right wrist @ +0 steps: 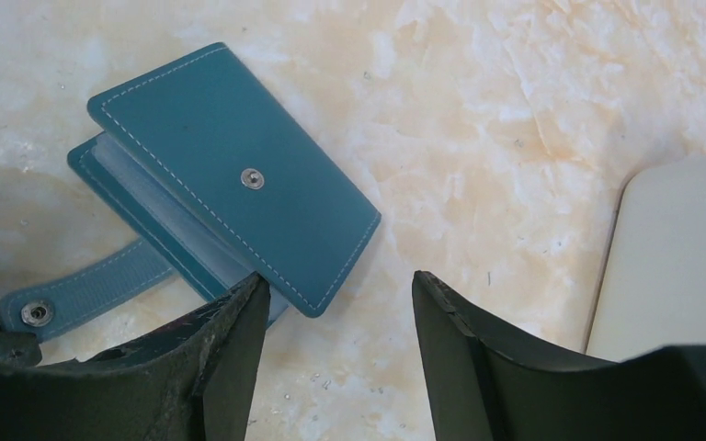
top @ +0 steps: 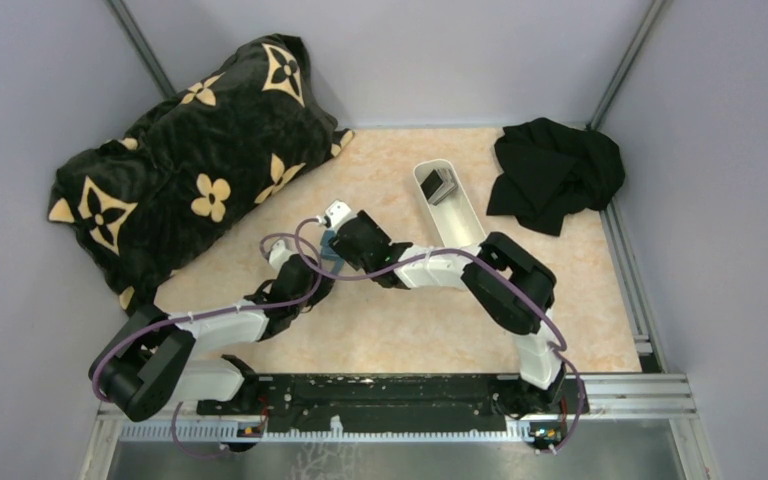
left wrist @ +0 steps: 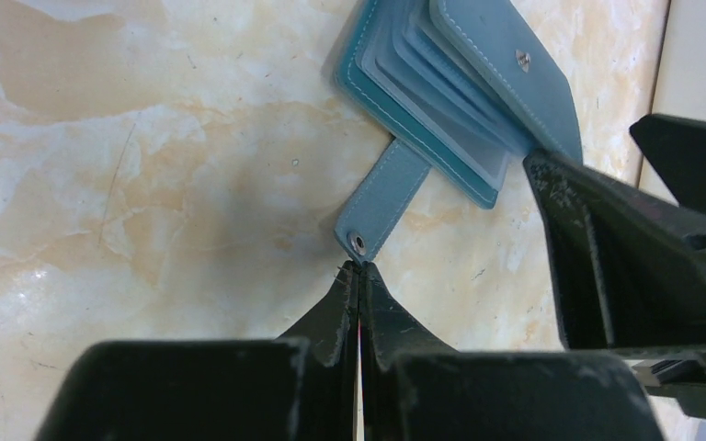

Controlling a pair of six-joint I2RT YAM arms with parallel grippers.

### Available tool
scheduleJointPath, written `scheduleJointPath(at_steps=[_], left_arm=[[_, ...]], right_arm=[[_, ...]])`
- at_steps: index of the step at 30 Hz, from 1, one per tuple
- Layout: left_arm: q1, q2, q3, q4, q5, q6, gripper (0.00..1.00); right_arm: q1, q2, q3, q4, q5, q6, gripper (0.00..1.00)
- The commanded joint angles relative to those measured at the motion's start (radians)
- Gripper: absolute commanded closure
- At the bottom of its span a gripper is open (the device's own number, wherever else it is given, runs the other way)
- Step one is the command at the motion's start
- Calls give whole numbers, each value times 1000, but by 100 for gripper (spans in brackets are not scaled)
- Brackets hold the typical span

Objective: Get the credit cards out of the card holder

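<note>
The holder (right wrist: 230, 175) lies on the table (right wrist: 515, 110) near its middle, unsnapped. Its top cover is lifted a little, so the clear sleeves (left wrist: 441, 101) fan out beneath; whether any cards sit in those sleeves cannot be made out. Its strap (left wrist: 388, 193) lies flat, pointing toward the left fingers (left wrist: 351, 303), which are pressed together with no gap. Their tips sit right at the strap's snap end, and it is not clear whether they nip it or only touch it. The right fingers (right wrist: 234, 331) stand wide apart with a corner of the top cover showing between them. In the right wrist view one of them covers the holder's near corner, so contact there cannot be told. The other is near the white tray (right wrist: 680, 257), of which only a corner shows in that view. From above, both wrists crowd over the holder and hide all but a sliver of blue. The tray runs toward the back left, and at its far end lie dark cards (top: 440, 186), too small to count. A black blanket (top: 190, 160) with gold flowers is heaped at the back left, and a black cloth (top: 555, 170) is bunched in the back right corner.
</note>
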Motion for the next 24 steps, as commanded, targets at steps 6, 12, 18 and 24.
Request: scheduleJointPath(at_steps=[6,12,18,24], left_arm=[[6,1,-19,7,21,23,100],[8,-9,-27,12,32,37,100],[9,-3,-30,23,49,50,100],[9,17,-24,36,83,85,100]], right_arm=[[-47,31,109,30,-14,3,41],[-81,86,168,19,-45,15,41],[-95,129,259,6,-60,1,41],[-101,181,325,-7,-103,9,41]])
